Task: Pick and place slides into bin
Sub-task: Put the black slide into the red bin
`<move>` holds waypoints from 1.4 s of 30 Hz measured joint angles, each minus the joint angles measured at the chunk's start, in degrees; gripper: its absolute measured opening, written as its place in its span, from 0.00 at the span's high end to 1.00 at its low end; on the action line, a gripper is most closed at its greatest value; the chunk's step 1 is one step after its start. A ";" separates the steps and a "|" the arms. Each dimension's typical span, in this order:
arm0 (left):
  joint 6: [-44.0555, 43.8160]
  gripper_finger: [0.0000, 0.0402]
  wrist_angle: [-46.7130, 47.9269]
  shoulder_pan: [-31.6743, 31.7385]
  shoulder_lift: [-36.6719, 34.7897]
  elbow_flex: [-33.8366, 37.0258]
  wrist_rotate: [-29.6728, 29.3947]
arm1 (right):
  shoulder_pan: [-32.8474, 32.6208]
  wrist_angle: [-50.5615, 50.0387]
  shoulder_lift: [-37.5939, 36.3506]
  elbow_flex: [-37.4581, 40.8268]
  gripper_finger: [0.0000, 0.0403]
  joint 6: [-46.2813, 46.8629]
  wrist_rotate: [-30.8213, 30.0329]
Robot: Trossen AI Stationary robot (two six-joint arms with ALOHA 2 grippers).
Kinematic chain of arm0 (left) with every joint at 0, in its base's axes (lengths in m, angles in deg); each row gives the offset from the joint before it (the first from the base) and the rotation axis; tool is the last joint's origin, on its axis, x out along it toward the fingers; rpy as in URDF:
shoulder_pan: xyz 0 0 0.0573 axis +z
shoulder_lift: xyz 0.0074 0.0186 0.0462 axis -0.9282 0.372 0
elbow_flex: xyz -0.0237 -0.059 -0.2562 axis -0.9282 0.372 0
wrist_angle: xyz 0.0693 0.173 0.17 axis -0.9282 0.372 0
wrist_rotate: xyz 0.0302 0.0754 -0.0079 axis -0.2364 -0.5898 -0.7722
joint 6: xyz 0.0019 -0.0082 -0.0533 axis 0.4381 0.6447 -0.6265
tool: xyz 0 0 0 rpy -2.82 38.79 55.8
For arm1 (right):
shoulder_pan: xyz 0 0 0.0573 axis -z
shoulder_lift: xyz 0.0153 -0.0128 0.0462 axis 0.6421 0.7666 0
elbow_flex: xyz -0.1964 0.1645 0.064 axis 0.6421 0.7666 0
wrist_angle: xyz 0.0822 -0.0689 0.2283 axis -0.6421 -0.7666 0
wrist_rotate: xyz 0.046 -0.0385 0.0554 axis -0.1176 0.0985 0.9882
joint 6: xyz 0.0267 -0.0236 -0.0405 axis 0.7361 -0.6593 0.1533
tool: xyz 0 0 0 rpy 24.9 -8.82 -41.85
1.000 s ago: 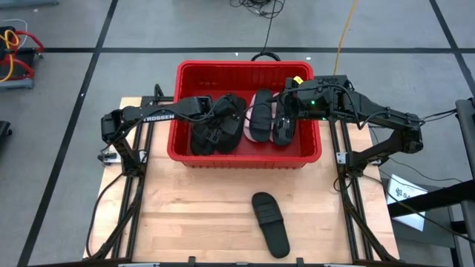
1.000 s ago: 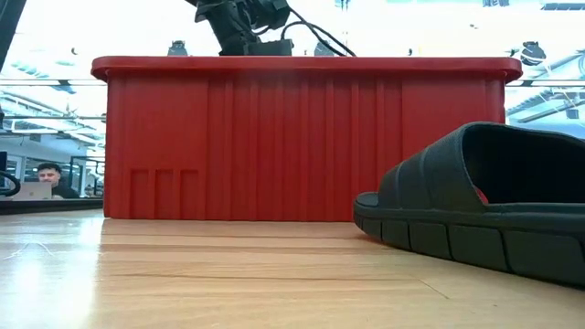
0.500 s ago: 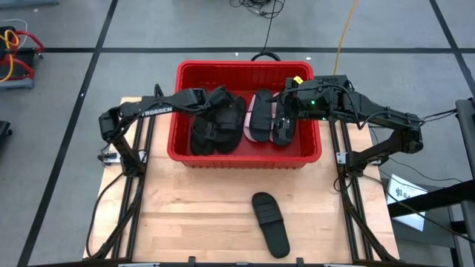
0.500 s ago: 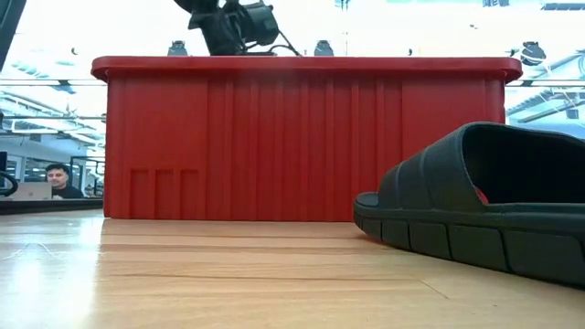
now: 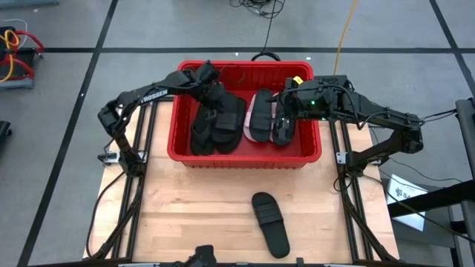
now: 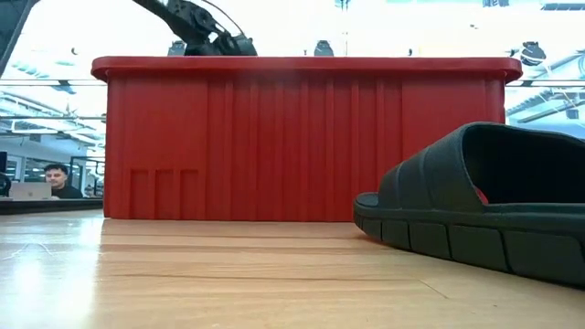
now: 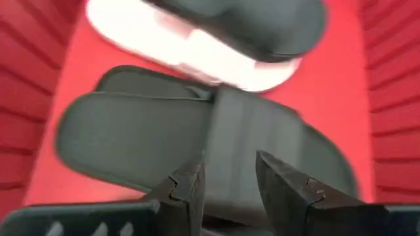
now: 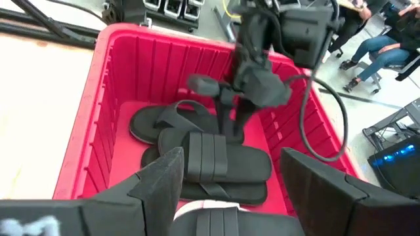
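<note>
One black foam slide (image 5: 269, 223) lies outside your ribbed red plastic bin (image 5: 245, 154), since both grippers, left (image 5: 205, 73) and right (image 5: 282, 110), hover empty and open over the sandals inside.

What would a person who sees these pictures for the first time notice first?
The bright red bin at the far middle of the table catches the eye first, with dark slides and a pink slide piled inside. Next, one black slide lies alone on the wooden table in front of the bin. The left end effector hangs above the bin's far left part, and the right end effector, open, above its right side.
</note>
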 joint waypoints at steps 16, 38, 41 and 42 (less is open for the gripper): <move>0.95 0.68 0.37 2.23 4.08 0.07 3.29 | -0.02 11.79 -0.11 8.45 0.40 -5.62 0.15; 1.04 0.68 2.76 2.58 7.17 0.05 6.63 | 0.00 11.53 -0.04 8.45 0.40 -5.81 0.20; 1.25 0.68 5.47 2.46 7.17 0.05 8.06 | 0.00 11.53 -0.04 8.45 0.40 -5.84 0.20; 1.35 0.68 6.03 2.27 7.17 0.05 7.95 | -0.02 11.53 -0.04 8.45 0.40 -5.84 0.20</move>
